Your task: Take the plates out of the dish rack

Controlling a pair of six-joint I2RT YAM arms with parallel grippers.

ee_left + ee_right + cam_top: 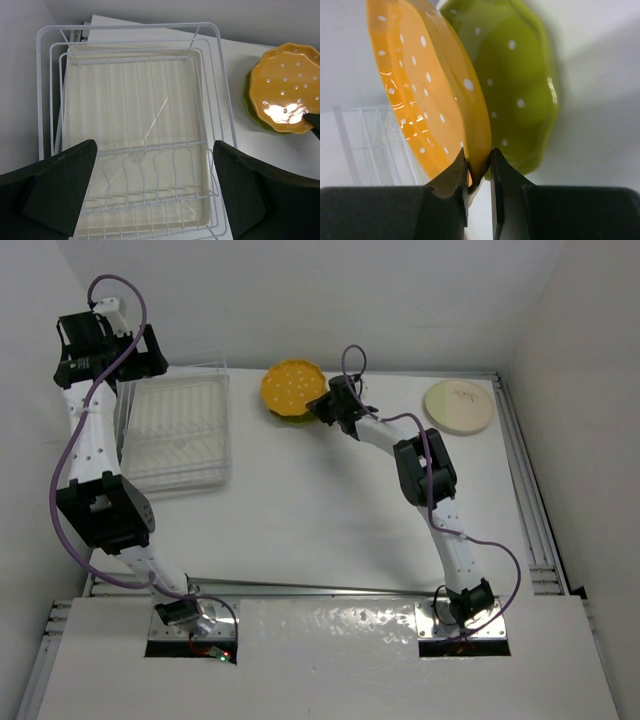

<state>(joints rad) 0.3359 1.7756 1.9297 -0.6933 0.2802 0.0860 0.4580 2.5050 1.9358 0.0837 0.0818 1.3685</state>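
- One dish rack (175, 435) is seen at the table's (330, 520) far left, below the left gripper (154, 150), whose fingers are spread wide with nothing held.
- Three plates are counted, all outside the rack.
- One orange-yellow dotted plate (425, 85) is pinched at its rim by the tightly closed right gripper (479, 170) and is tilted over one lime green plate (520, 85), near the rack's right side.
- One cream plate (458, 405) is laid flat at far right, well apart.

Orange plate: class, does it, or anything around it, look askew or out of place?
Yes. The orange plate is not flat: the right tool pinches its rim and holds it tilted over the lime green plate. The cream plate lies flat, the dish rack is empty, nothing looks spilled or broken.
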